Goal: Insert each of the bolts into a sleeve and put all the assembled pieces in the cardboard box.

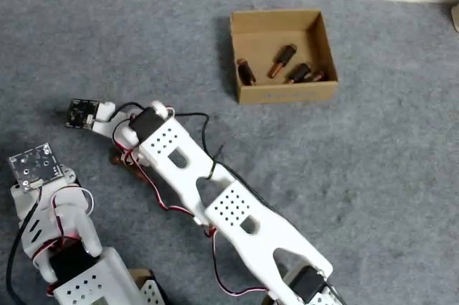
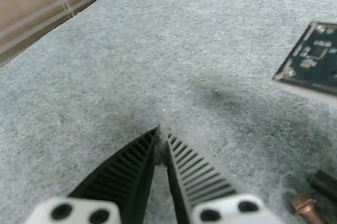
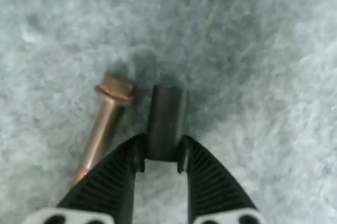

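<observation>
On the grey carpet lies a short black sleeve (image 3: 167,113), and my right gripper (image 3: 160,153) is shut on its near end. A copper bolt (image 3: 107,124) lies right beside the sleeve, hex head pointing away from the fingers. In the high view the right arm (image 1: 215,190) stretches across to the left, covering its own gripper. My left gripper (image 2: 162,130) is shut on nothing, its tips well above bare carpet; the bolt head (image 2: 304,204) shows off to one side. The cardboard box (image 1: 287,93) stands at the back and holds several assembled pieces (image 1: 282,61).
The left arm (image 1: 57,226) sits at the lower left, close to the right arm's wrist. The right arm's camera board (image 2: 315,58) hangs near the left gripper. Open carpet lies between the arms and the box. A wood-slat wall (image 2: 47,2) borders the carpet.
</observation>
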Tool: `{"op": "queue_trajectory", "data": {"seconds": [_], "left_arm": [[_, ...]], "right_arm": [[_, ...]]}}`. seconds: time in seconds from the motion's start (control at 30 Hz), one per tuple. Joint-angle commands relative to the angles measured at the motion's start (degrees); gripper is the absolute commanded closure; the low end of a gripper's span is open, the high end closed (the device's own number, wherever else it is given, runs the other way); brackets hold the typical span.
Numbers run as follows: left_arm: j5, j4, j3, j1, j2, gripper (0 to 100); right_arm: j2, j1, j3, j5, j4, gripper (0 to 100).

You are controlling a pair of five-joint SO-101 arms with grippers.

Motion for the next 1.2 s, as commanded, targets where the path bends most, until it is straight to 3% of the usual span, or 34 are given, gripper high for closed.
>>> {"op": "queue_trajectory", "data": {"seconds": [0.0, 0.37, 0.6, 0.77, 0.9, 1.17], "left_arm": [[0.3, 0.3, -0.4, 1.1, -0.4, 100], [0.3, 0.3, -0.3, 1.5, -0.4, 100], [-2.8, 0.3, 1.2, 10.8, 0.0, 95], [-3.0, 5.2, -3.1, 16.8, 0.1, 93], [-3.0, 9.8, -9.8, 20.9, 0.1, 93], [-3.0, 9.9, -11.3, 22.6, 0.2, 93]], "right_arm": [[-7.5, 1.9, -7.8, -2.5, 1.5, 99.4], [-25.4, 11.8, -7.7, -4.7, 10.2, 99.4], [-39.6, 18.6, -7.2, -7.2, 10.2, 99.4], [-45.7, 21.4, -6.9, -7.8, 10.3, 99.4], [-52.3, 24.4, 2.0, -11.2, 10.3, 99.4], [-80.5, 26.0, 37.4, -11.3, 10.2, 99.4]]}}
